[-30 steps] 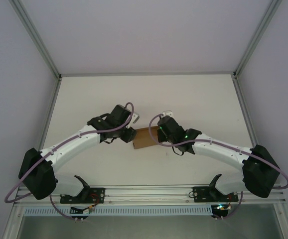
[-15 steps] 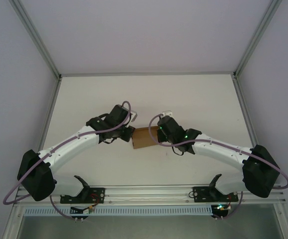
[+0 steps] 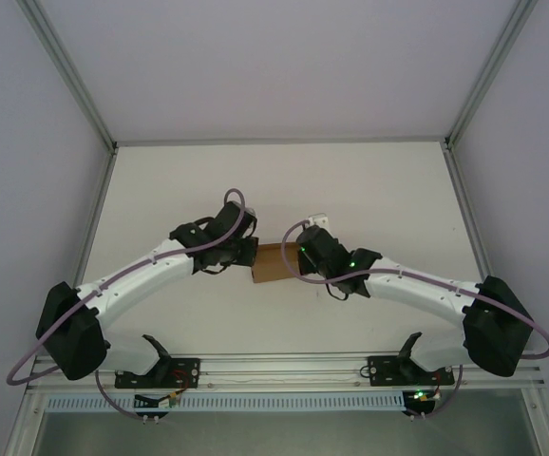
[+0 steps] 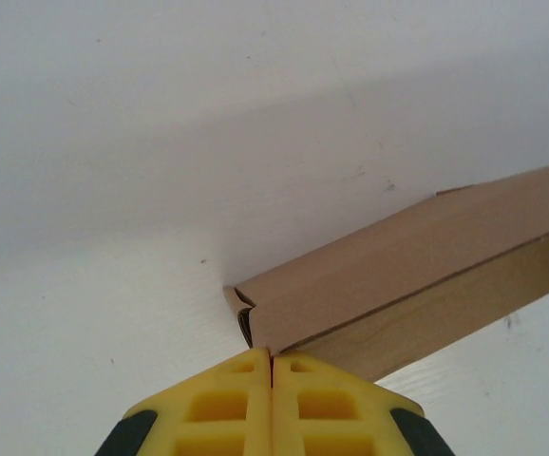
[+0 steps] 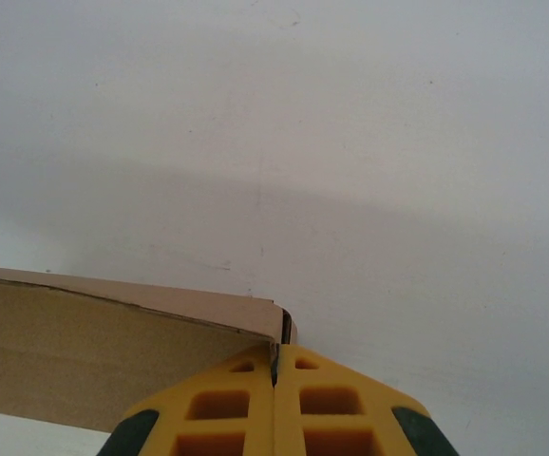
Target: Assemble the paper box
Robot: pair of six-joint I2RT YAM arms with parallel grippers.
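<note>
The paper box [image 3: 274, 266] is a small brown cardboard mailer held above mid-table between my two arms. My left gripper [image 3: 252, 255] sits at its left end, shut. In the left wrist view the yellow fingertips [image 4: 246, 380] meet at the box's [image 4: 407, 275] near corner, where folded flaps overlap, and the left gripper [image 4: 272, 353] pinches that corner edge. My right gripper [image 3: 300, 258] is at the right end, also shut. In the right wrist view the right gripper [image 5: 275, 347] clamps the thin end wall of the box [image 5: 94, 351].
The white tabletop [image 3: 369, 190] spreads open behind and to both sides of the box. Aluminium frame posts [image 3: 104, 180] and pale side walls bound the table left and right. The arm bases stand on the rail [image 3: 274, 366] at the near edge.
The left gripper has closed at the box's left end, and its wrist has turned. The right arm and the box stay almost still.
</note>
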